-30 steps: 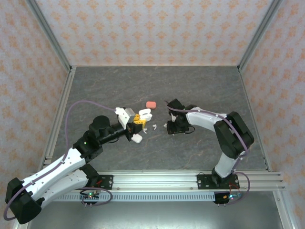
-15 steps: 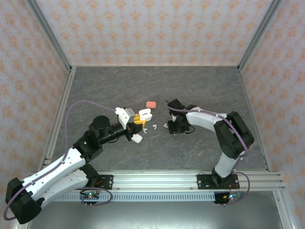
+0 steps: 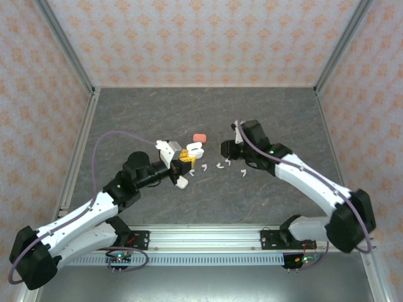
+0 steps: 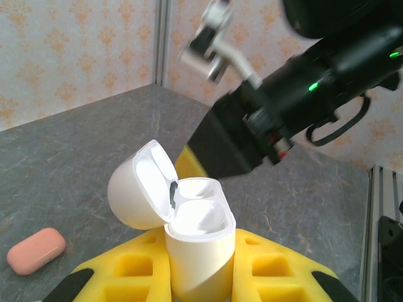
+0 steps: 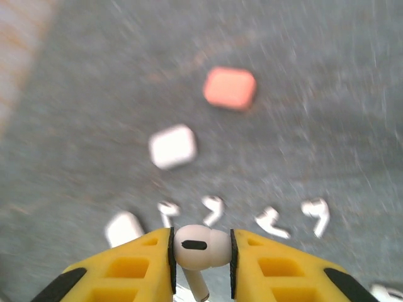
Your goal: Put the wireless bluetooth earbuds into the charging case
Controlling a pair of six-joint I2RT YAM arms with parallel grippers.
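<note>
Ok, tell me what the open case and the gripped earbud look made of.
The open charging case looks like smooth moulded plastic, white and semi-gloss: soft highlights on its rounded lid and wall. The white earbud is likely glossy hard plastic, given its even sheen; its dark oval inset is too small to judge.

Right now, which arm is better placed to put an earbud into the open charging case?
Right. The right arm has its jaws gripping a white earbud, close to the case. The left arm has its jaws shut on the open charging case, so it can only hold that steady.
</note>
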